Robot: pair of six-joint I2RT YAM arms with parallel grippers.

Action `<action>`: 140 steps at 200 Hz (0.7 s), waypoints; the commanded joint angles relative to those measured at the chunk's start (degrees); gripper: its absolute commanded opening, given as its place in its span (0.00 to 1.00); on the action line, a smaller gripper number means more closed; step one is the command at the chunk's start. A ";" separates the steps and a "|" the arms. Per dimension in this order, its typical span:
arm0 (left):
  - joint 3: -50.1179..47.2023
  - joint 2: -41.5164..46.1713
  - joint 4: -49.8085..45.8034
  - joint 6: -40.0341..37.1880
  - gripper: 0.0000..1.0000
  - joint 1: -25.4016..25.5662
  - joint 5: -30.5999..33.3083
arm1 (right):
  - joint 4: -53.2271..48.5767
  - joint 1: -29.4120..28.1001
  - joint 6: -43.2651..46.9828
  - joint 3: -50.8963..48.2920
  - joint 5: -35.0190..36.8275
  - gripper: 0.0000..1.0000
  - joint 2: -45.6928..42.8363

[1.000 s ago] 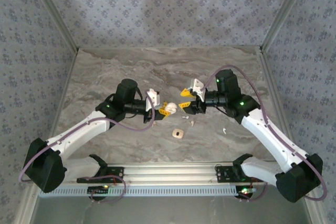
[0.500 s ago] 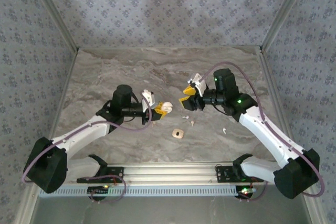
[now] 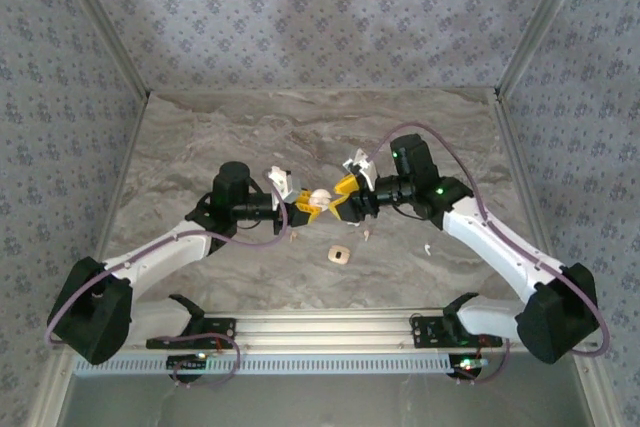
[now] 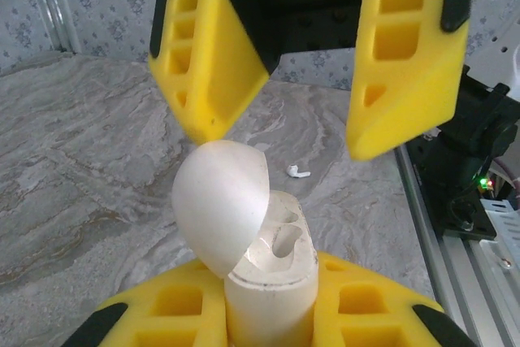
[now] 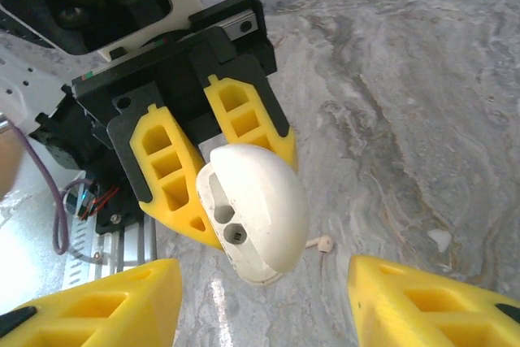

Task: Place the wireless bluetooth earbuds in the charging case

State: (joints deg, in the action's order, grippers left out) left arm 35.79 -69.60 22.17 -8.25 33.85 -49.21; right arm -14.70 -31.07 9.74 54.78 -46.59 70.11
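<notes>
The white charging case (image 4: 268, 282) stands between the yellow fingers of my left gripper (image 4: 268, 318), which is shut on its lower half. Its domed lid (image 4: 218, 201) is hinged open, and two hollow sockets show in the body. From above, the case (image 3: 320, 197) hangs over the table's middle. My right gripper (image 3: 343, 203) faces it, open, one fingertip (image 4: 207, 79) on each side of the lid without touching. The right wrist view shows the case (image 5: 260, 209) just beyond my right gripper (image 5: 264, 302). Tiny white earbuds (image 3: 353, 222) lie on the table, one (image 5: 325, 243) below the case.
A tan rounded square (image 3: 339, 255) lies on the marble table (image 3: 200, 137) in front of the grippers. Another white earbud piece (image 3: 427, 247) lies to its right, one (image 3: 367, 235) nearer. The aluminium rail (image 3: 320, 327) runs along the near edge.
My right gripper has swung left up to the case and its jaws have spread wider. The left gripper has carried the case slightly right and away from the near edge.
</notes>
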 commanded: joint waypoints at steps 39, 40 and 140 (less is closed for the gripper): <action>2.22 0.34 -0.64 -0.67 0.15 0.13 -3.72 | 2.44 -0.60 3.97 4.81 -8.77 0.45 4.10; 2.24 0.35 -0.77 -0.69 0.15 0.10 -3.71 | 2.46 -0.63 3.97 4.85 -8.82 0.45 4.13; 2.97 0.51 -1.93 -1.40 0.15 0.24 -4.05 | -1.08 -0.57 7.45 4.33 -8.40 0.51 3.41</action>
State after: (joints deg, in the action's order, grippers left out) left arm 36.16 -69.58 20.27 -8.51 33.85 -51.68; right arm -13.17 -31.59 14.24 58.46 -54.61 75.26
